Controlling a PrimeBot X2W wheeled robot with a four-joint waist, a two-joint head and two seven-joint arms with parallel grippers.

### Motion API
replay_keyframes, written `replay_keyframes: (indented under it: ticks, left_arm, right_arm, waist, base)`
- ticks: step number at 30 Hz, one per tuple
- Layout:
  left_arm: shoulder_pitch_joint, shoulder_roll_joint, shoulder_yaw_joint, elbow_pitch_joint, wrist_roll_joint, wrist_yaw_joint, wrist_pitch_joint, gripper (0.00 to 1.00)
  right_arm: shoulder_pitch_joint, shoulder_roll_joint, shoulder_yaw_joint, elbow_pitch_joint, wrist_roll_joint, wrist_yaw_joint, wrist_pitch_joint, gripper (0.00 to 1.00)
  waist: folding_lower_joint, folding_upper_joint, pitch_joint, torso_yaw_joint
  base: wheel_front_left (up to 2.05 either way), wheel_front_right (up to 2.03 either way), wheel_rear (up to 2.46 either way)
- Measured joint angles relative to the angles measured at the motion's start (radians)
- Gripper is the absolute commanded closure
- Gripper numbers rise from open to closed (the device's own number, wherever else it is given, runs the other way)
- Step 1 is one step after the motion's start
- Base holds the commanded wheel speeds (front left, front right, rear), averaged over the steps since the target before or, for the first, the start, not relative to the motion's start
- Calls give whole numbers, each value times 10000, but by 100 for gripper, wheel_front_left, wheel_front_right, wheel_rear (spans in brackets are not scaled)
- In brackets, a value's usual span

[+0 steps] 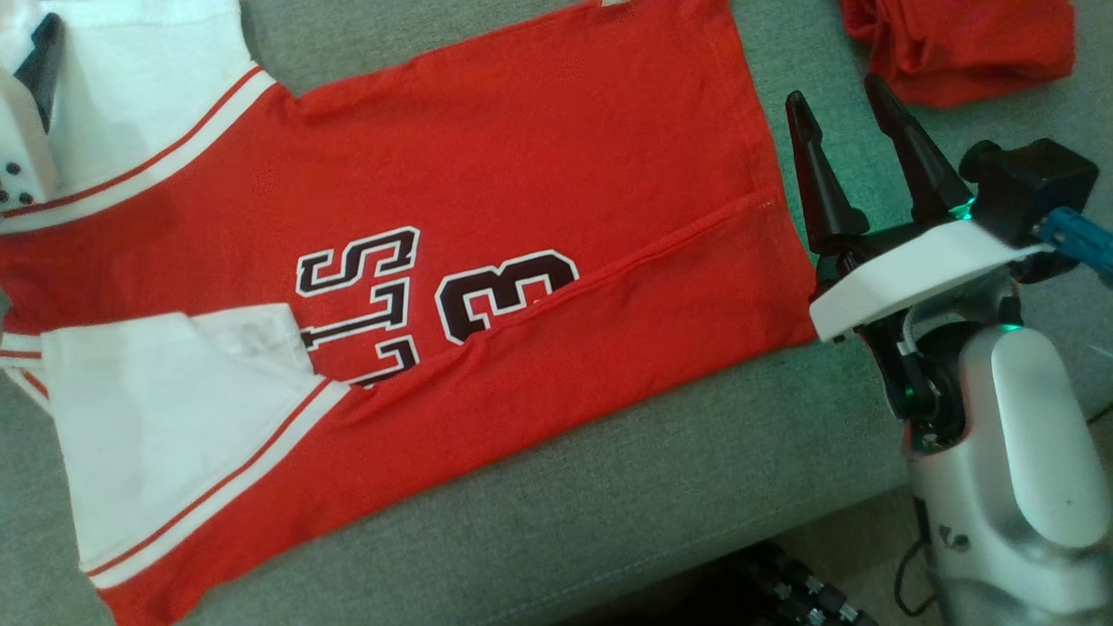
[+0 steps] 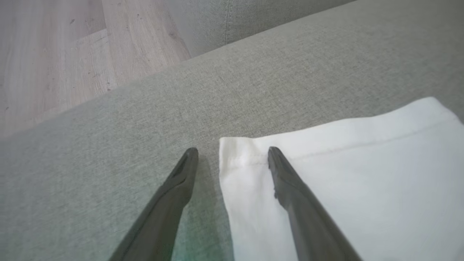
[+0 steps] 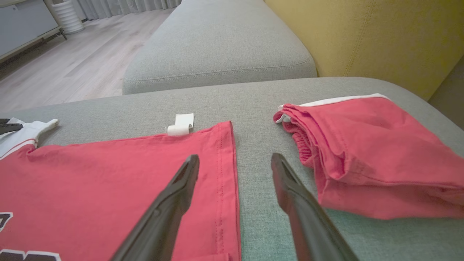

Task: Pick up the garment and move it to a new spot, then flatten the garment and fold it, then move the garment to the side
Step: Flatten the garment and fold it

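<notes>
On the grey sofa cushion (image 1: 609,522) the red jersey (image 1: 522,174) lies spread, partly folded; left tool (image 2: 232,149) and right tool (image 1: 835,89) stand open, empty, at its ends; pale wood floor (image 2: 54,54) beyond

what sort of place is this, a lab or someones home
Most likely a home living room. The red jersey lies on a grey fabric sofa with stitched seat cushions, and pale wood plank flooring runs off towards curtains at the far end.

Matt red cloth jersey (image 1: 522,174), woven sofa (image 1: 609,522)
</notes>
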Motion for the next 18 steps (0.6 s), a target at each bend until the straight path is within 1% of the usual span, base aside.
replay_keyframes:
  ticks: [3,4,5,6,7,8,12,15,18]
  left_arm:
    - [-81,0,-102,8,-82,-21,416,0]
    - [-81,0,-159,4,-163,-107,523,9]
    - [-81,0,-238,-27,-217,-142,629,53]
    - [-81,-6,-303,-88,-272,-230,732,68]
    - [-81,-21,-376,-163,-305,-284,851,90]
    - [-80,-38,-464,-224,-362,-349,943,100]
    - [-58,-82,-708,-380,-370,-412,980,100]
    - [-10,-224,-780,-412,-245,-391,558,100]
    - [-11,-405,-857,-499,-102,-341,44,100]
  right_arm:
    - [-1,0,44,-33,0,0,-48,0]
    - [-1,0,54,-52,0,0,-77,0]
    - [-1,0,61,-56,0,0,-77,0]
    - [-1,0,69,-56,0,0,-77,0]
    - [-1,0,71,-56,0,0,-77,0]
    - [-1,0,73,-54,0,0,-75,0]
    - [-66,0,82,-23,-2,0,-73,0]
    - [-316,0,104,130,-31,0,-4,0]
    - [-731,-4,100,464,-303,0,190,0]
  waist:
    - [-1,0,-52,33]
    - [-1,0,-73,49]
    - [-1,0,-95,70]
    - [-1,0,-119,94]
    - [-1,0,-144,123]
    - [-1,0,-166,153]
    - [-1,0,-250,279]
    - [-1,0,-331,391]
    - [-1,0,-450,549]
  base:
    - [0,0,0]
    - [0,0,0]
    - [0,0,0]
    - [0,0,0]
    - [0,0,0]
    - [0,0,0]
    - [0,0,0]
    - [0,0,0]
    - [0,0,0]
